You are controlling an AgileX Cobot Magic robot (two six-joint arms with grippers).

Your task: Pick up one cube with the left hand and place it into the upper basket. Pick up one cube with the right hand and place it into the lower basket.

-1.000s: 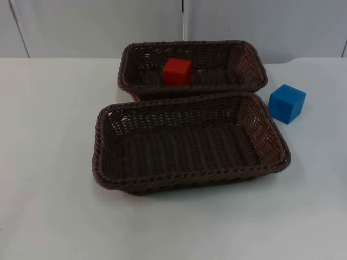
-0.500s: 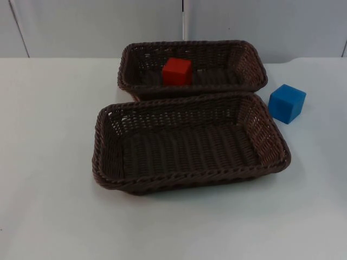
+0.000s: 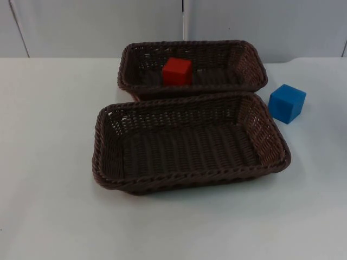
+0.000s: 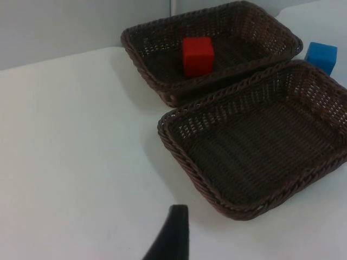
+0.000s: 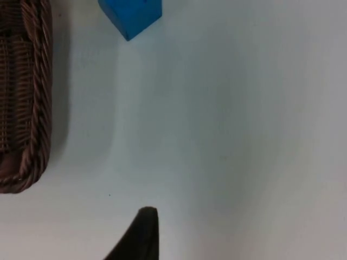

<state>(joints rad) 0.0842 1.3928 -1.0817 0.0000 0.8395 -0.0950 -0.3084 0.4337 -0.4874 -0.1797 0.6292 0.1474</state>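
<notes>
A red cube [image 3: 177,71] [image 4: 197,55] lies inside the upper brown wicker basket [image 3: 246,62] [image 4: 141,51]. The lower wicker basket [image 3: 103,146] [image 4: 179,149] stands just in front of it with nothing in it. A blue cube [image 3: 287,103] [image 4: 321,55] [image 5: 131,15] rests on the table by the lower basket's far right corner. My left gripper [image 4: 172,238] hangs over bare table off the lower basket's near left corner. Over the table to the right of the lower basket [image 5: 35,108], my right gripper [image 5: 142,233] stays well short of the blue cube.
The white table [image 3: 49,206] runs back to a grey partition wall [image 3: 97,27] behind the upper basket. Open table lies to the left of the baskets, in front of them, and to the right around the blue cube.
</notes>
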